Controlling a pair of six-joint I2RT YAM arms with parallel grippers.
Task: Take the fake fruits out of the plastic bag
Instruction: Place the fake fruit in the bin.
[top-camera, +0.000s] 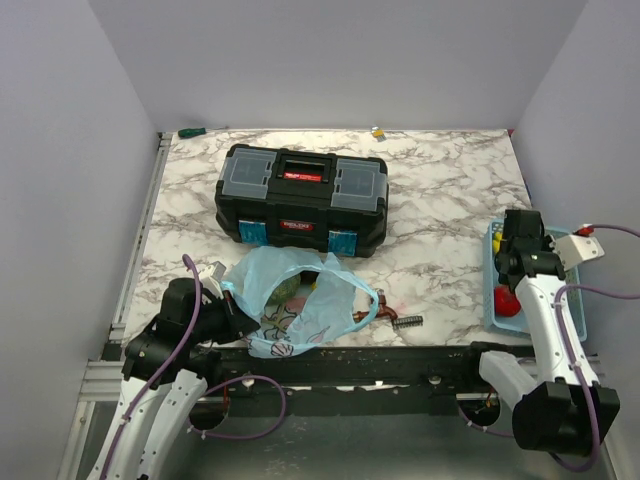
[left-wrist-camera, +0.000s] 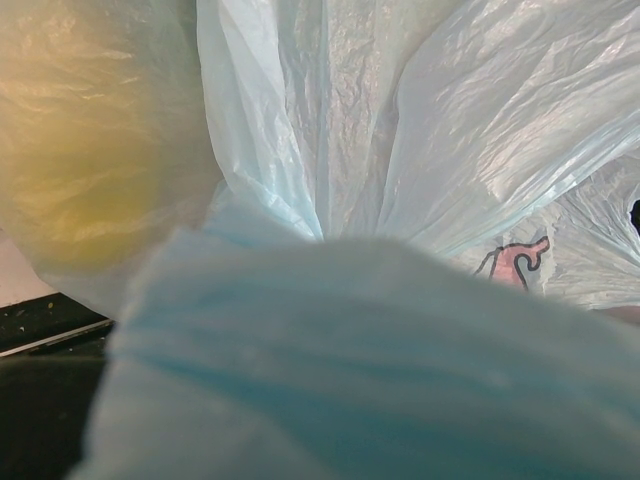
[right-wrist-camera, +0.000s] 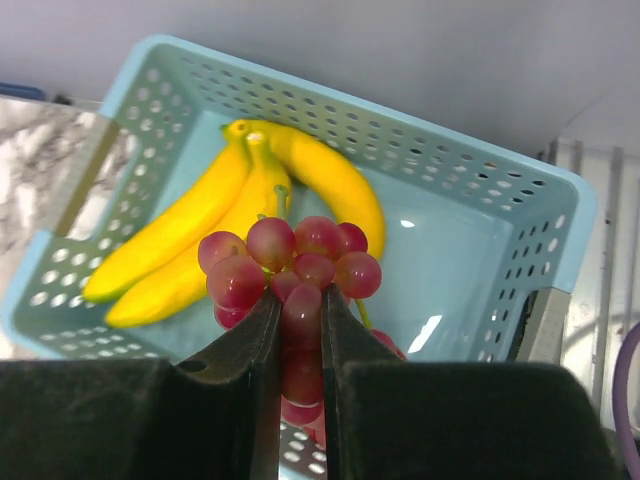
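The light-blue plastic bag (top-camera: 300, 300) lies at the table's near edge with greenish fruit (top-camera: 291, 290) showing through it. My left gripper (top-camera: 226, 298) is at the bag's left edge. In the left wrist view the bag (left-wrist-camera: 420, 130) fills the frame, its folds gather toward my hidden fingers, and a yellowish fruit (left-wrist-camera: 90, 150) shows through. My right gripper (right-wrist-camera: 298, 300) is shut on a bunch of red grapes (right-wrist-camera: 320, 240) above the blue mesh basket (right-wrist-camera: 400, 120), which holds yellow bananas (right-wrist-camera: 200, 230). In the top view it (top-camera: 520, 242) hangs over the basket (top-camera: 490, 290).
A black toolbox (top-camera: 300, 197) stands behind the bag. A small metal part (top-camera: 407, 321) and a copper piece (top-camera: 368, 312) lie right of the bag. A red fruit (top-camera: 507, 300) lies in the basket. Small items (top-camera: 192, 131) sit at the back edge.
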